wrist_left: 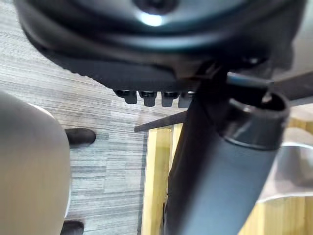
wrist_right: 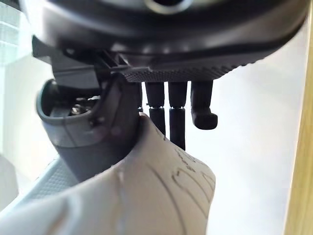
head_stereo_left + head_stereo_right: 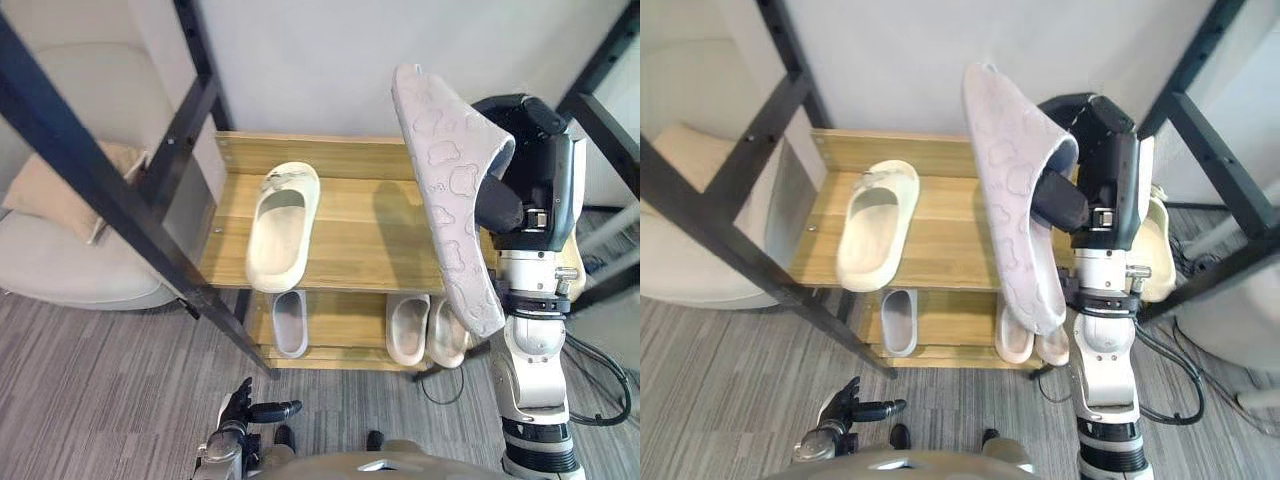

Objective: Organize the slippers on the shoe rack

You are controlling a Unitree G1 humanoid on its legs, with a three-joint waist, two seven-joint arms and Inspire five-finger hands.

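Observation:
My right hand (image 3: 535,170) is raised over the right half of the wooden shoe rack (image 3: 370,235), shut on a pale grey smooth slipper (image 3: 445,190) with a cloud pattern. The slipper hangs nearly upright, toe up and sole toward the rack's middle. In the right wrist view the thumb (image 2: 93,132) is inside the slipper's foot opening, with the fingers behind it. A cream slide slipper (image 3: 283,225) lies on the left of the top shelf. Low by the floor at the front left, my left hand (image 3: 245,410) is open and holds nothing.
On the lower shelf lie a grey slipper (image 3: 289,322) at the left and two cream slippers (image 3: 408,328) at the right. Another cream slipper (image 3: 1157,245) shows behind my right hand. Black frame bars (image 3: 120,200) cross the left. A beige armchair (image 3: 70,240) stands left of the rack.

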